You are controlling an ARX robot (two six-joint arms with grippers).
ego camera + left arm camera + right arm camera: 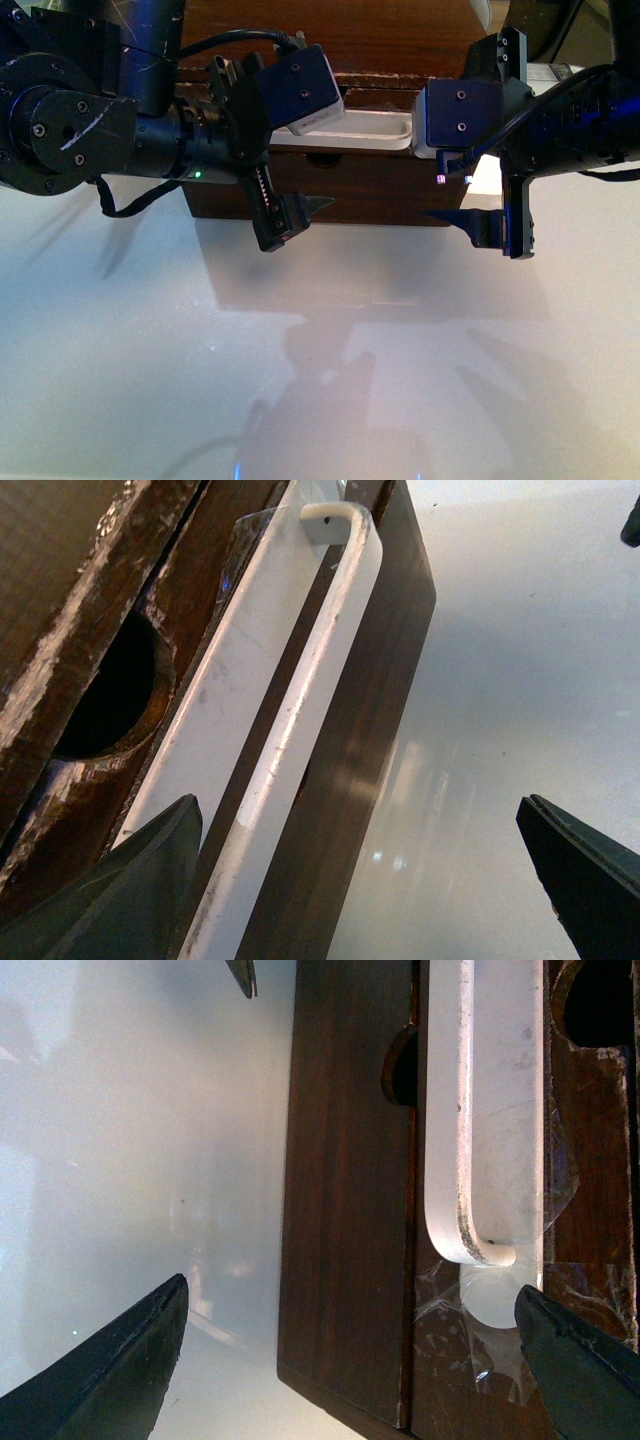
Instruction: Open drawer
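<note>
**Drawer (365, 128) apparently shut and not yet gripped**

Front view: We look across a pale desk (320, 380) to a dark brown wooden cabinet (330, 30) at twelve o'clock. The drawer sits in its upper part and is marked by a long white bar. Below it is a plain lower front (340, 190) with no handle. The left pincer (295, 160) hangs at eleven o'clock and the right pincer (470, 170) at one o'clock, one near each end of the bar. Both are turned on edge. We judge that they flank the bar so that either could close over it.

Left wrist view: The white bar handle (300, 710) runs away from the camera, standing proud of scuffed wood with a round notch. This pincer's dark fingers (130, 890) are spread far apart and hold nothing. The bar lies between them, close beside one finger, and we cannot tell if they touch. We think the wide gap is there to leave room to slip over the bar.

Right wrist view: The handle's rounded end, fixed with clear tape (470, 1300), lies between this pincer's fingers. They are also wide apart and empty. One finger is over the desk and the other is just beside the bar's end.

No pale interior shows, so we judge the drawer shut or nearly so. The pull has not yet begun.
</note>
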